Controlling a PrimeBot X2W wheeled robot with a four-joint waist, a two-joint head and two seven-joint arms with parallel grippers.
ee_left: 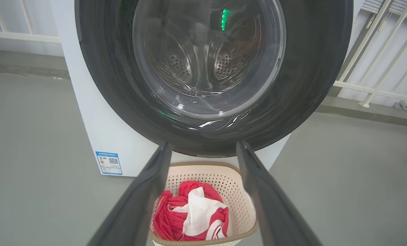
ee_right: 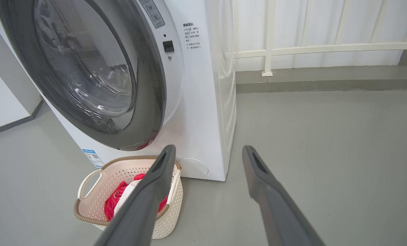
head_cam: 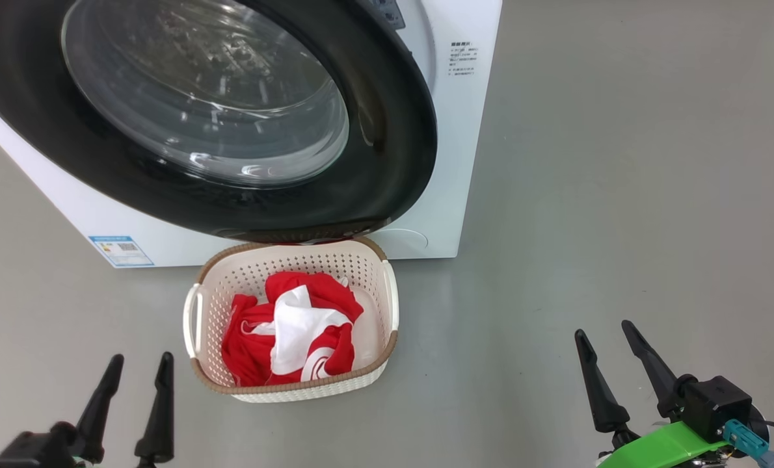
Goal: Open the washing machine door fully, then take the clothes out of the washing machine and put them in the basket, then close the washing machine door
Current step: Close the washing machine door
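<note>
Left gripper: fingers spread wide apart, rising from the bottom edge. Between them, a cream perforated basket on the grey floor, just in front of the washing machine. Red-and-white clothes heaped inside it. Above, the washing machine door: glossy black rim, steel drum visible through the glass. Blue label at the machine's lower front corner. White railing to the right.

Tapered black fingers on left gripper and right gripper; at five o'clock, green bracket, black block, teal connector.
</note>
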